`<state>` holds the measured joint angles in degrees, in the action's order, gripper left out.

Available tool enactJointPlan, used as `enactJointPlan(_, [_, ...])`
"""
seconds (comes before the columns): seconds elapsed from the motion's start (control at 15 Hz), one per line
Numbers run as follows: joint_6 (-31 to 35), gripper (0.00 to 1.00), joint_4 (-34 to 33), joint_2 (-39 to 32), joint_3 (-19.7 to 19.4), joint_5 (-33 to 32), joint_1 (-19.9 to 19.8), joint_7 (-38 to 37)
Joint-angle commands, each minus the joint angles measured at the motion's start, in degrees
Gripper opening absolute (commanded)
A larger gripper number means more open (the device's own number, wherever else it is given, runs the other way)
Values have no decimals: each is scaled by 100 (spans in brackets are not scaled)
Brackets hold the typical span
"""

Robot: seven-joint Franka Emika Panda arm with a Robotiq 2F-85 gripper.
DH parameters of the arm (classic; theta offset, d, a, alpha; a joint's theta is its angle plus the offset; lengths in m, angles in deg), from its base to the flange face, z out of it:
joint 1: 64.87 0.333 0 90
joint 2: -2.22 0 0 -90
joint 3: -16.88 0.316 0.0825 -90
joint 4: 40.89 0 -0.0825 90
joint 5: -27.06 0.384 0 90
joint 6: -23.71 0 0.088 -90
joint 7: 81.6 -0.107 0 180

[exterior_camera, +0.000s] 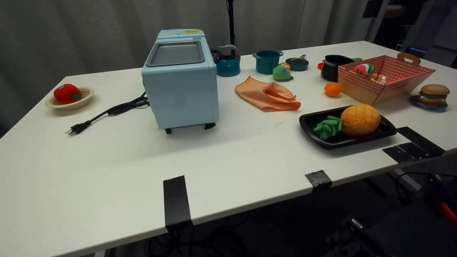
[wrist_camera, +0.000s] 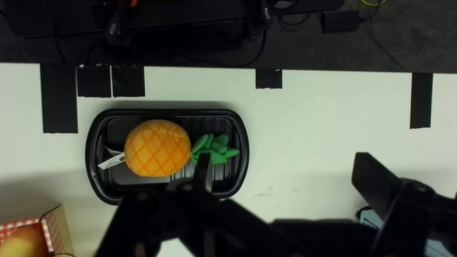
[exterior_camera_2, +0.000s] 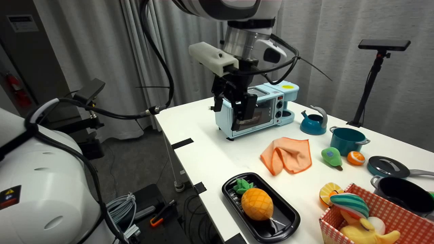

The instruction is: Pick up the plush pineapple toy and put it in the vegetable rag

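Observation:
The plush pineapple toy, orange-yellow with a green tuft, lies on its side in the black tray in both exterior views (exterior_camera: 360,120) (exterior_camera_2: 257,204) and in the wrist view (wrist_camera: 158,148). The vegetable rag is a red-checked open basket (exterior_camera: 400,90) (exterior_camera_2: 390,205) holding several soft toys; its corner shows at the lower left of the wrist view (wrist_camera: 59,226). My gripper (exterior_camera_2: 226,118) is open and empty, high above the table. In the wrist view its fingers (wrist_camera: 284,157) are wide apart; the left fingertip overlaps the tuft in the picture. The gripper is outside the other exterior view.
The black tray (exterior_camera: 326,145) is near the table edge. A light-blue toaster oven (exterior_camera: 185,96), orange cloth (exterior_camera: 264,94), orange ball (exterior_camera: 332,89), black pot (exterior_camera: 332,67) and burger toy (exterior_camera: 433,95) stand around. Teal pot (exterior_camera_2: 347,142) and kettle (exterior_camera_2: 313,123) are at the back.

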<state>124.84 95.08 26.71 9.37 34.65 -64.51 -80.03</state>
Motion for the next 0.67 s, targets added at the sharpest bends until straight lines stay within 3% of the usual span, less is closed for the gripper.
enactJointPlan(0.0, [-17, 100, -10, -10, 119, 44, -137, 45])
enactJointPlan(0.6, [1125, 100, -126, -408, 105, -799, -463, -13])
